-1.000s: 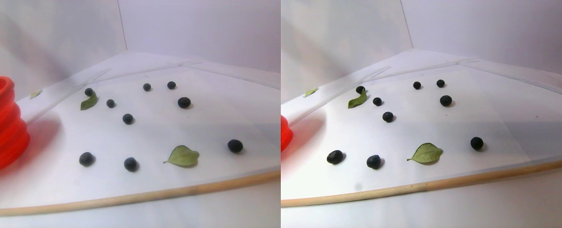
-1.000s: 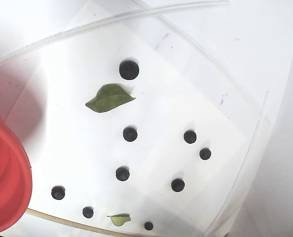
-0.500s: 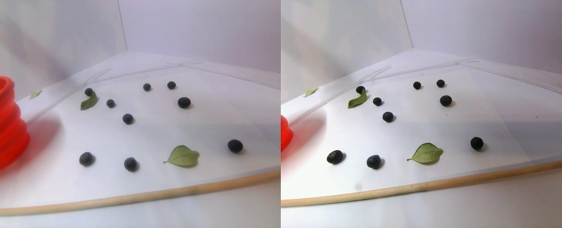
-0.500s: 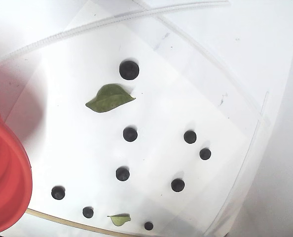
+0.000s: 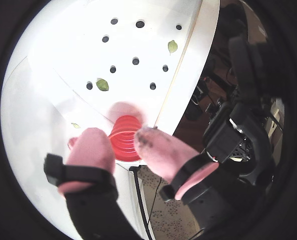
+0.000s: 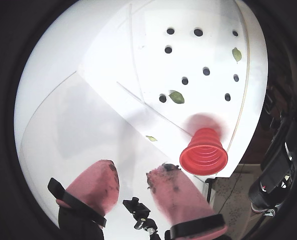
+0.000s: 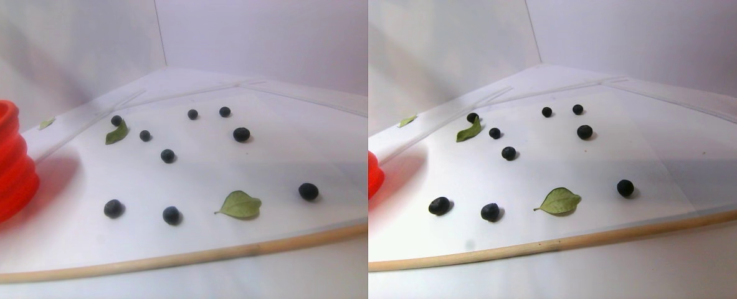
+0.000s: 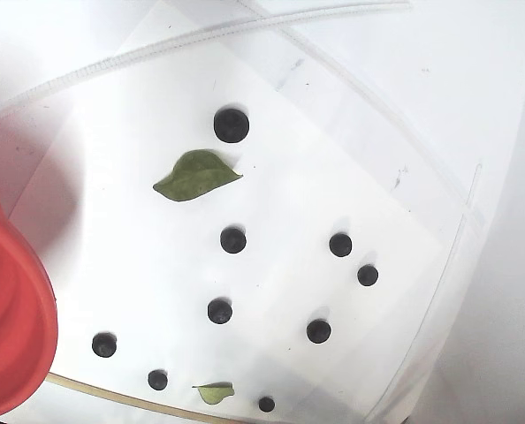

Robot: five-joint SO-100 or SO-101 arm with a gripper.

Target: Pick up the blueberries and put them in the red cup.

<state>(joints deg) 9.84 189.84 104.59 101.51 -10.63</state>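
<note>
The ridged red-orange plastic cup (image 8: 11, 327) with its thick rounded rim stands at the left edge of the white sheet (image 8: 271, 185) in the fixed view, close to the sheet's wood-coloured edge strip (image 7: 175, 256). Nine small round matte blue-black blueberries (image 8: 233, 239) lie scattered singly across the sheet, all apart from the cup. Two flat green leaves lie among them, a larger one (image 8: 196, 175) near the biggest berry (image 8: 232, 124) and a smaller one (image 8: 214, 392) beside the wooden edge; a third small leaf (image 7: 47, 123) lies off the sheet. In a wrist view, the gripper (image 6: 131, 180) with its pink, dirt-smudged padded fingers (image 6: 96, 185) hangs high above the white table, jaws apart and holding nothing.
</note>
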